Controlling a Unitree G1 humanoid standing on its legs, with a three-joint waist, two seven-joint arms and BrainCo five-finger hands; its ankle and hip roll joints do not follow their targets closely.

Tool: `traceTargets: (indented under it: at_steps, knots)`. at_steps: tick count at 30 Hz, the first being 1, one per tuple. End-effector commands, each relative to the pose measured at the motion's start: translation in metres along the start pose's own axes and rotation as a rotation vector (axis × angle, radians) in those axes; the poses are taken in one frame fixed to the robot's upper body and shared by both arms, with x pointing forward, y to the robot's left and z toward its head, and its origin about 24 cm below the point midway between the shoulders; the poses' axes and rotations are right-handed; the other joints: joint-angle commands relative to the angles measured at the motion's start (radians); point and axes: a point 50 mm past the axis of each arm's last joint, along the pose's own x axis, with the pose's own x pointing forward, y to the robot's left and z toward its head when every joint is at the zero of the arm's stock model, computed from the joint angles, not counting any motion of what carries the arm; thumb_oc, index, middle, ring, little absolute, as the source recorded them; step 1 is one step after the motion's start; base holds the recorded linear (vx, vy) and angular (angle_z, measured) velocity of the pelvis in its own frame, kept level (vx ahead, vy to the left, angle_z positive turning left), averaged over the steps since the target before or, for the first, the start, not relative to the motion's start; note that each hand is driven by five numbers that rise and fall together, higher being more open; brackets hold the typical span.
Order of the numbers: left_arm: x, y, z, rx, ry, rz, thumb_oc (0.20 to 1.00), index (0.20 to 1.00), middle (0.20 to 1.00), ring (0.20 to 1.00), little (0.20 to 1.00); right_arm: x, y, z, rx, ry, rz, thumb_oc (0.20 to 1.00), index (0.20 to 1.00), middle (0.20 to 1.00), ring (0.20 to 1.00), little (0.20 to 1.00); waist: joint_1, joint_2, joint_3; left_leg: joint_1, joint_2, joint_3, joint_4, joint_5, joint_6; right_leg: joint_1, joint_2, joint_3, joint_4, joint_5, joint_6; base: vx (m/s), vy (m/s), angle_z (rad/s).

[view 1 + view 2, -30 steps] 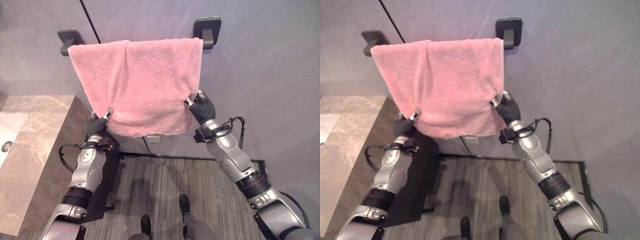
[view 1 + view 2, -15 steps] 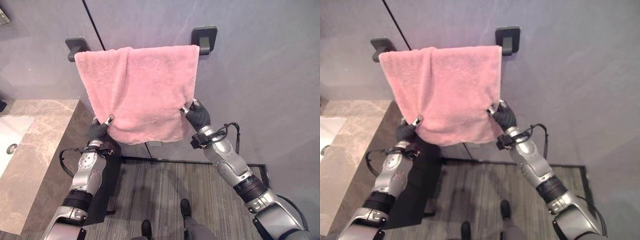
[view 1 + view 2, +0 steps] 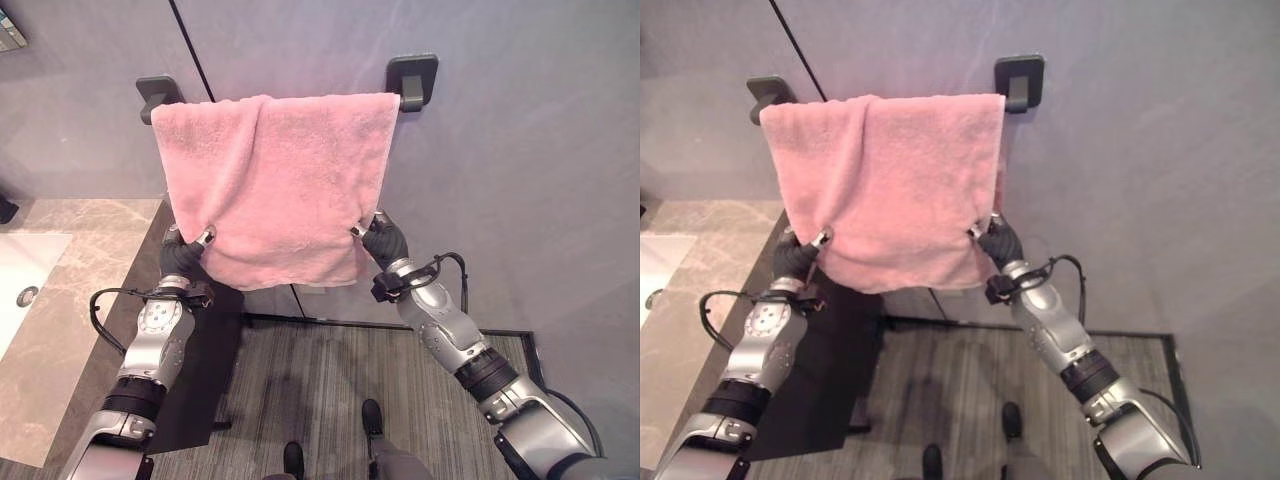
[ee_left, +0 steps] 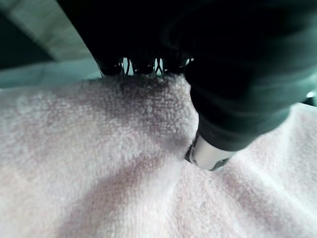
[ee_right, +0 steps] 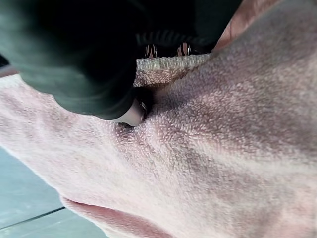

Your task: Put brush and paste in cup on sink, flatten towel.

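Note:
A pink towel (image 3: 280,180) hangs over a dark wall bar between two black brackets (image 3: 412,78). My left hand (image 3: 182,254) is shut on the towel's lower left edge, thumb pressed into the cloth (image 4: 124,173). At the lower right corner my right hand (image 3: 384,242) pinches the towel's edge, with the thumb on the pile (image 5: 198,148). The cloth is stretched fairly flat between both hands, with a soft fold running down its left third.
A marble counter (image 3: 70,330) with a white basin (image 3: 25,270) lies at the left, its dark side panel (image 3: 200,370) below my left arm. Grey wall behind the towel. Striped grey floor (image 3: 330,390) below.
Both hands still hold the towel, and the right one has moved down a little. The head camera has shifted, so the whole scene sits slightly differently.

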Motion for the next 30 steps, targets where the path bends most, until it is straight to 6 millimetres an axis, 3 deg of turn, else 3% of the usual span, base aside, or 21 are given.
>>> traceTargets:
  at_steps: [1,8,25,26,27,28,29,30]
  knots:
    - [0.011,0.013,0.031,0.092,-0.130,0.033,0.200,0.200,0.200,0.200,0.200,0.016,0.007,0.016,0.008,-0.072,0.022,0.200,0.200,0.200,0.200,0.200,0.022,-0.032,-0.028,0.004,-0.011,0.010,0.004,0.035,-0.008,0.055,-0.112,0.055,-0.002,-0.084,0.108,0.00,0.000,0.00]
    - [0.017,0.019,0.042,0.143,-0.154,0.055,0.200,0.200,0.200,0.200,0.200,0.020,0.011,0.014,0.004,-0.059,0.027,0.200,0.200,0.200,0.200,0.200,0.028,-0.024,-0.018,-0.015,-0.015,0.011,0.004,0.040,-0.010,0.035,-0.113,0.060,-0.002,-0.081,0.111,0.00,0.000,0.00]
    - [0.023,0.013,0.022,0.160,-0.067,0.063,0.200,0.200,0.200,0.200,0.200,0.020,0.012,0.007,-0.024,-0.038,0.025,0.200,0.200,0.200,0.200,0.200,0.017,-0.025,-0.007,-0.044,-0.009,0.017,0.004,0.045,-0.014,0.000,-0.110,0.068,-0.002,-0.072,0.114,0.00,0.000,0.00]
    - [0.023,0.011,0.021,0.155,-0.061,0.058,0.200,0.200,0.200,0.200,0.200,0.019,0.013,0.006,-0.031,-0.025,0.038,0.285,0.285,0.285,0.285,0.285,0.016,-0.027,-0.006,-0.044,-0.008,0.019,0.004,0.046,-0.015,-0.002,-0.110,0.068,-0.002,-0.072,0.114,0.00,0.000,0.00]
    - [0.023,0.011,0.021,0.155,-0.061,0.058,0.200,0.200,0.200,0.200,0.200,0.019,0.013,0.006,-0.031,-0.025,0.038,0.495,0.495,0.495,0.495,0.495,0.016,-0.027,-0.006,-0.044,-0.008,0.019,0.004,0.046,-0.015,-0.002,-0.110,0.068,-0.002,-0.072,0.114,0.00,0.000,0.00]
    - [0.023,0.011,0.021,0.175,-0.055,0.045,0.573,0.573,0.573,0.573,0.573,0.019,0.013,0.009,-0.112,-0.026,0.057,1.000,1.000,1.000,1.000,1.000,0.012,-0.028,-0.006,-0.044,-0.008,0.019,0.004,0.045,-0.015,-0.003,-0.109,0.070,-0.002,-0.072,0.114,0.00,0.000,0.00]
    - [0.023,0.011,0.021,0.175,-0.055,0.045,0.871,0.871,0.871,0.871,0.871,0.019,0.013,0.009,-0.113,-0.026,0.057,1.000,1.000,1.000,1.000,1.000,0.012,-0.028,-0.006,-0.044,-0.008,0.019,0.004,0.045,-0.015,-0.003,-0.108,0.070,-0.002,-0.072,0.114,0.00,0.000,0.00]
    - [0.023,0.011,0.020,0.186,-0.052,0.042,1.000,1.000,1.000,1.000,1.000,0.018,0.013,0.009,-0.123,-0.022,0.067,1.000,1.000,1.000,1.000,1.000,0.012,-0.029,-0.007,-0.043,-0.007,0.019,0.004,0.045,-0.015,-0.003,-0.108,0.070,-0.002,-0.071,0.113,0.00,0.000,0.00]
